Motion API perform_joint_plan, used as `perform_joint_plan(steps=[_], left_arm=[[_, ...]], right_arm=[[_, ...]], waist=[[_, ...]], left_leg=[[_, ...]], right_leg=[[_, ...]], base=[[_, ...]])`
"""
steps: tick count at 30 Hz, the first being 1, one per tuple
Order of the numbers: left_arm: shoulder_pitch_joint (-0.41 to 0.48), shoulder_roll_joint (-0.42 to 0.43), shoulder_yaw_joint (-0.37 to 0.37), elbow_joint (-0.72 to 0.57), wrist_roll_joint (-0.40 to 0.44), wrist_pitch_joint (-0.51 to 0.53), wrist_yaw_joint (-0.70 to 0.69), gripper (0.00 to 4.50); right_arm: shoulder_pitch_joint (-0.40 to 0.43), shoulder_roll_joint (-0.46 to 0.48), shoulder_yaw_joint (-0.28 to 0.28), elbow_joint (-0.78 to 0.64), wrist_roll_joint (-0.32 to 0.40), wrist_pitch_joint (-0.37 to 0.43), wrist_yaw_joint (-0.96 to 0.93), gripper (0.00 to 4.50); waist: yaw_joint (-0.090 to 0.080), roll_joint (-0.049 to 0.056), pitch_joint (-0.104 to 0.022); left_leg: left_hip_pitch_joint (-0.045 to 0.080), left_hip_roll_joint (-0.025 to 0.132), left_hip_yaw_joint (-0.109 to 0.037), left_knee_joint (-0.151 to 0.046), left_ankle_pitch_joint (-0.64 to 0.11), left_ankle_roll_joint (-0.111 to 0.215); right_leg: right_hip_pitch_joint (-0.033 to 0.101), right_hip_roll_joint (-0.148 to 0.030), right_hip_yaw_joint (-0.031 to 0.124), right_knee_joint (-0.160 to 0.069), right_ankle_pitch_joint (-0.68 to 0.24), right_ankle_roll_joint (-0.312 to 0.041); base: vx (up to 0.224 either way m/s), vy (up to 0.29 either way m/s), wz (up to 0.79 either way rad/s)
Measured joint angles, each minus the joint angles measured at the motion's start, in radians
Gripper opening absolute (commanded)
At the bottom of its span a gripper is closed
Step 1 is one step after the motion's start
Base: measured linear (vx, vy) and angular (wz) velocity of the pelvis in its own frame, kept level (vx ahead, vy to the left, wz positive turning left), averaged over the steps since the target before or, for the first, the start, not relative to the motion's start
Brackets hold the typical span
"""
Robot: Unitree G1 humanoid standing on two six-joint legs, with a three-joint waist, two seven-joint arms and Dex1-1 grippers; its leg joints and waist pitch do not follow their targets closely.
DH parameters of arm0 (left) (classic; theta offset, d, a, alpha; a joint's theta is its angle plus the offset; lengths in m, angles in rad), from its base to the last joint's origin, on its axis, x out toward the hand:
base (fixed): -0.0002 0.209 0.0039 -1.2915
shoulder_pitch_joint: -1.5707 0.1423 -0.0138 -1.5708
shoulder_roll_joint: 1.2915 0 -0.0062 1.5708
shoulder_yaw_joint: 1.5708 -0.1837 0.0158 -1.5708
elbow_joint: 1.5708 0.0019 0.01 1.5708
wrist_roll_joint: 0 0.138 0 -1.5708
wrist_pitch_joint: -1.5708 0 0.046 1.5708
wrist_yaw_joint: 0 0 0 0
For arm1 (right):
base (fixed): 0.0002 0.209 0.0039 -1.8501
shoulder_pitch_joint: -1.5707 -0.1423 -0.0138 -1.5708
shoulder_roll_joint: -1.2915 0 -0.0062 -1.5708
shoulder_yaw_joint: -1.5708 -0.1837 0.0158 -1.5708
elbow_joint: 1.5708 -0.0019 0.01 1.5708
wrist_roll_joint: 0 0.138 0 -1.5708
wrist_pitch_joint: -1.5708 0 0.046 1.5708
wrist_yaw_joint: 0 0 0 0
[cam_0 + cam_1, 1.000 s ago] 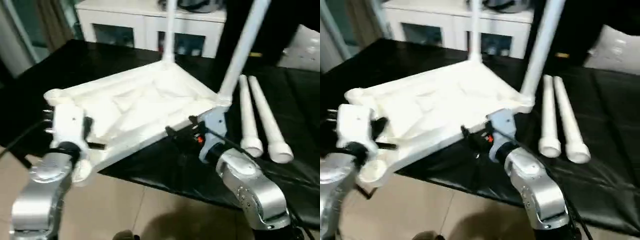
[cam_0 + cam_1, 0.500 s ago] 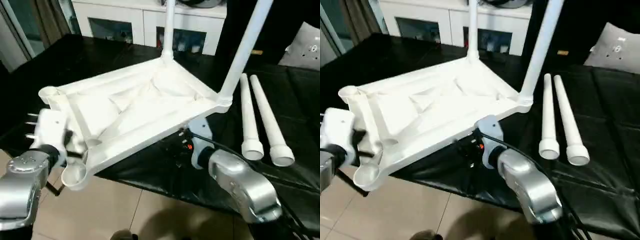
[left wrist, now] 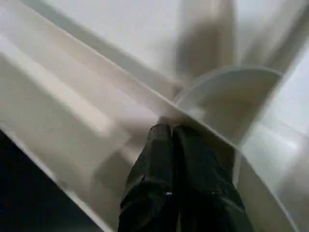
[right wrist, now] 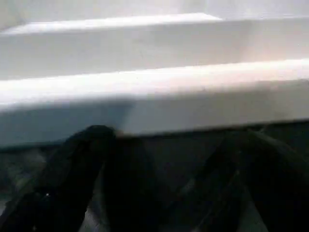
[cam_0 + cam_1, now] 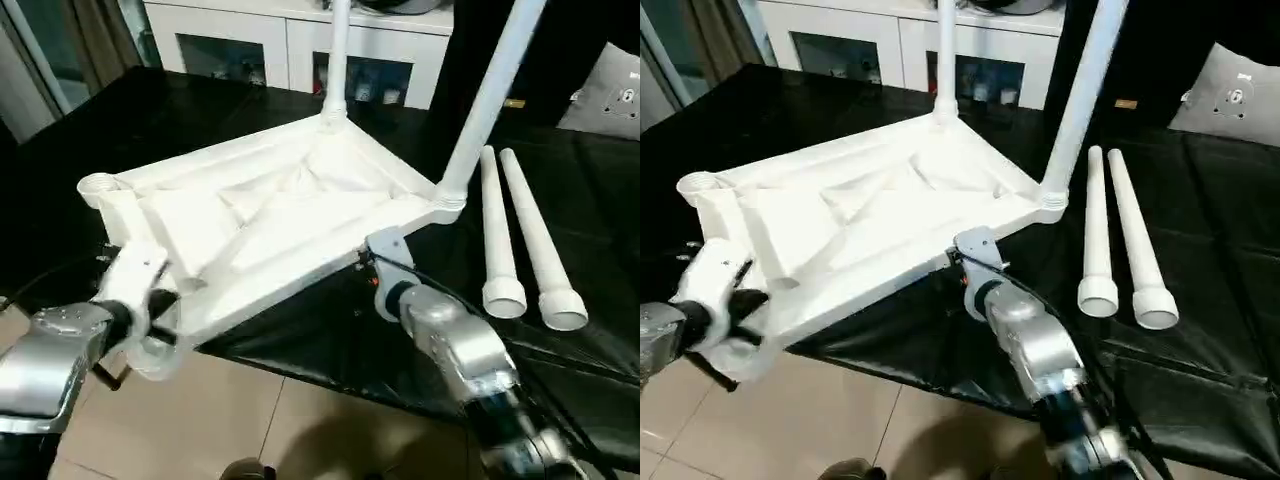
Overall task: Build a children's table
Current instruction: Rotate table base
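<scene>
— What's nearest, at the bottom of the frame?

— Both silver forearms. The left gripper (image 3: 176, 140) sits lower left, its two black fingers pressed together with nothing pinched, tips against the near corner socket (image 5: 150, 350) of the tabletop (image 5: 270, 215). The right gripper (image 4: 169, 150), lower centre, has its fingers spread wide just under the tabletop's near long edge, holding nothing.

— And the tabletop itself?

— Upside down, ribbed underside up, tilted across the middle of the frame on the black table (image 5: 600, 190) — its near-left corner hangs over the tiled floor (image 5: 300, 420).

— The legs?

— Two legs (image 5: 490, 100) stand in the far sockets, rising out of the top of the frame. Two loose legs (image 5: 530, 235) lie side by side at right — not touching. White cabinets (image 5: 290, 45) sit along the top.
</scene>
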Motion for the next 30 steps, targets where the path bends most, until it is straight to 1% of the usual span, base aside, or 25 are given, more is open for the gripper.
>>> perform_joint_plan(steps=[3,7,12,14,16,17,20,21,23,25,26,30], left_arm=[[0.001,0.0,-0.015,-0.022,-0.051,0.011,-0.063,0.24],[0.001,-0.009,-0.045,-0.058,-0.104,0.025,-0.135,0.24],[-0.027,-0.041,-0.13,-0.074,-0.144,0.023,-0.202,0.24],[-0.052,-0.068,-0.168,-0.062,-0.148,0.018,-0.216,0.24],[-0.084,-0.094,-0.202,-0.043,-0.152,0.006,-0.232,0.24],[-0.108,-0.114,-0.22,-0.017,-0.152,-0.001,-0.238,0.24],[-0.137,-0.152,-0.25,0.026,-0.146,-0.039,-0.241,0.24],[-0.168,-0.182,-0.265,0.081,-0.132,-0.073,-0.239,0.24],[-0.208,-0.228,-0.282,0.158,-0.104,-0.129,-0.217,0.24],[-0.268,-0.271,-0.298,0.27,-0.062,-0.22,-0.18,0.24],[-0.296,-0.278,-0.302,0.317,-0.043,-0.261,-0.16,0.24],[-0.356,-0.307,-0.306,0.459,-0.003,-0.38,-0.113,0.24]], right_arm=[[-0.039,-0.007,-0.021,0.094,-0.013,-0.042,0.001,4.5],[-0.08,-0.011,-0.037,0.184,-0.025,-0.096,0.005,4.5],[-0.1,-0.04,-0.063,0.235,-0.045,-0.138,0.004,4.5],[-0.109,-0.047,-0.071,0.251,-0.048,-0.145,0.0,4.5],[-0.112,-0.053,-0.078,0.254,-0.053,-0.158,0.0,4.5],[-0.114,-0.06,-0.084,0.256,-0.056,-0.168,-0.001,4.5],[-0.114,-0.073,-0.093,0.257,-0.063,-0.183,-0.004,4.5],[-0.114,-0.085,-0.099,0.252,-0.066,-0.184,-0.014,4.5],[-0.113,-0.095,-0.107,0.229,-0.068,-0.184,-0.026,4.5],[-0.111,-0.106,-0.114,0.155,-0.067,-0.177,-0.024,4.5],[-0.11,-0.11,-0.115,0.104,-0.067,-0.172,-0.021,4.5],[-0.091,-0.143,-0.143,-0.04,-0.063,-0.127,-0.013,4.5]], waist=[[-0.002,-0.001,0.0],[-0.005,-0.001,0.0],[-0.014,-0.001,0.0],[-0.017,0.0,-0.001],[-0.024,0.0,-0.001],[-0.025,0.0,-0.001],[-0.03,0.002,-0.001],[-0.029,0.005,-0.001],[-0.028,0.005,-0.001],[-0.028,0.006,0.0],[-0.03,0.006,0.0],[-0.028,0.006,-0.001]], left_leg=[[0.0,0.0,0.001,0.0,0.001,0.0],[0.0,0.0,0.002,0.0,0.001,0.0],[0.001,0.001,0.003,0.0,0.002,0.0],[0.001,0.001,0.003,0.0,0.002,-0.001],[0.0,0.002,0.003,0.0,0.003,-0.002],[0.0,0.003,0.003,0.0,0.003,-0.002],[0.0,0.004,0.004,0.0,0.004,-0.002],[0.0,0.004,0.004,0.0,0.005,-0.002],[0.0,0.004,0.004,0.0,0.006,-0.001],[0.0,0.005,0.004,0.0,0.007,-0.002],[0.001,0.006,0.004,0.0,0.007,-0.002],[0.001,0.011,0.004,-0.001,0.009,-0.005]], right_leg=[[0.0,0.0,0.0,0.0,0.0,0.0],[0.0,0.0,0.0,0.0,0.0,-0.001],[0.0,0.0,0.001,0.0,0.001,-0.001],[-0.001,0.0,0.0,0.001,0.001,-0.001],[-0.001,0.001,0.0,0.001,0.001,-0.001],[-0.001,0.002,0.0,0.001,0.001,-0.001],[-0.001,0.003,0.0,0.001,0.001,-0.002],[-0.002,0.003,0.0,0.001,0.002,-0.003],[-0.001,0.003,0.0,0.002,0.003,-0.004],[-0.001,0.004,0.0,0.001,0.005,-0.004],[-0.001,0.005,0.0,0.001,0.006,-0.005],[0.002,0.012,0.001,-0.001,0.005,-0.003]], base=[[0.0,0.0,0.0],[0.0,0.0,0.0],[0.0,0.0,0.0],[0.0,0.0,0.0],[0.0,0.0,0.0],[0.0,0.0,0.0],[0.0,0.0,0.0],[0.0,0.0,0.0],[0.0,0.0,0.0],[0.0,0.0,0.0],[0.0,0.0,0.0],[0.0,0.0,0.0]])
